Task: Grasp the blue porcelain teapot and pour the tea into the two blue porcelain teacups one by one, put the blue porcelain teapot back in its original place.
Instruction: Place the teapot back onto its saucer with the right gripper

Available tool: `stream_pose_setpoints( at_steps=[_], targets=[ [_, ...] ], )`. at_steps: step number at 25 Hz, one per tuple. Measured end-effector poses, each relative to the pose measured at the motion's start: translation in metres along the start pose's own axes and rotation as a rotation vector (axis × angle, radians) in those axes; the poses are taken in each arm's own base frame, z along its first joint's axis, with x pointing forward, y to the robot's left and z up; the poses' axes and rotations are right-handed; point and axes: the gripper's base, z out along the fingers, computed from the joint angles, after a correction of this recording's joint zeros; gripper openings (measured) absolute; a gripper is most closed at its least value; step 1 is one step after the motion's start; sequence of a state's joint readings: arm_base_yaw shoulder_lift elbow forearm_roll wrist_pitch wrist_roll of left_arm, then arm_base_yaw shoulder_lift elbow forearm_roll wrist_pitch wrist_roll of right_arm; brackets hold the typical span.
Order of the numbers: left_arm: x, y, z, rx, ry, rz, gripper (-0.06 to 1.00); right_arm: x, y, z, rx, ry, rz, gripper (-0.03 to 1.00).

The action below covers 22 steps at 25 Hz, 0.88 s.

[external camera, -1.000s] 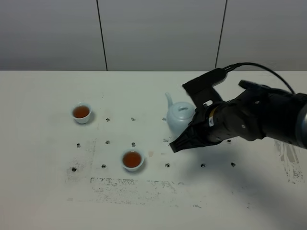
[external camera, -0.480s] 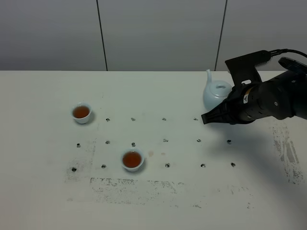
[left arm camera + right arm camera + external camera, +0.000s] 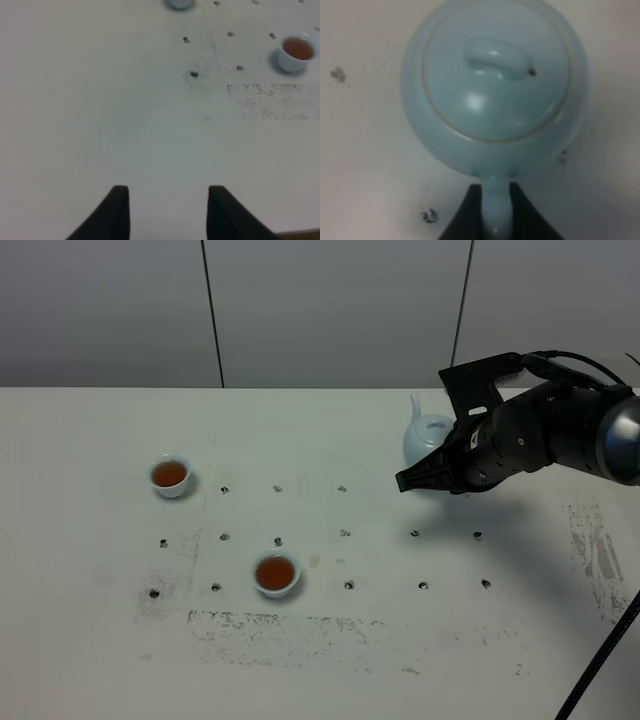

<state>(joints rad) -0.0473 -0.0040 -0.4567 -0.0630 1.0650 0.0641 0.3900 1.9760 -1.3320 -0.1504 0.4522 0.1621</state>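
Observation:
The pale-blue teapot [image 3: 422, 437] is at the back right of the white table, spout pointing away; the right arm hides its near side. In the right wrist view the teapot [image 3: 495, 85] shows from above, lid on. My right gripper [image 3: 418, 476] [image 3: 495, 215] is shut on its loop handle. I cannot tell whether the pot touches the table. Two small blue teacups hold amber tea: one at the left [image 3: 170, 475] [image 3: 179, 3], one front centre [image 3: 276, 574] [image 3: 297, 50]. My left gripper [image 3: 170, 210] is open over bare table, out of the exterior view.
Rows of small dark screw holes [image 3: 344, 533] dot the table. A scuffed grey patch [image 3: 290, 625] lies in front of the near cup. A black cable [image 3: 600, 660] hangs at the front right. The table's near edge [image 3: 300, 234] shows in the left wrist view.
My right gripper has carried the teapot from the middle of the table to the back right, then shifted it slightly left. Both cups stay put.

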Motion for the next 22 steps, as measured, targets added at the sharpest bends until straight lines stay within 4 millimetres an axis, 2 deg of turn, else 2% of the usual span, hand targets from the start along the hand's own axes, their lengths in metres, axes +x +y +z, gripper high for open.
stream_pose_setpoints(
  at_steps=[8, 13, 22],
  targets=[
    [0.000, 0.000, 0.000, 0.000, 0.000, 0.000, 0.43, -0.003, 0.021, 0.004, -0.037, -0.047, -0.033, 0.06],
    [0.000, 0.000, 0.000, 0.000, 0.000, 0.000, 0.43, 0.000, 0.021, 0.015, -0.037, -0.033, -0.035, 0.06],
    [0.000, 0.000, 0.000, 0.000, 0.000, 0.000, 0.43, 0.005, 0.020, 0.024, -0.023, -0.013, -0.069, 0.06]
  ],
)
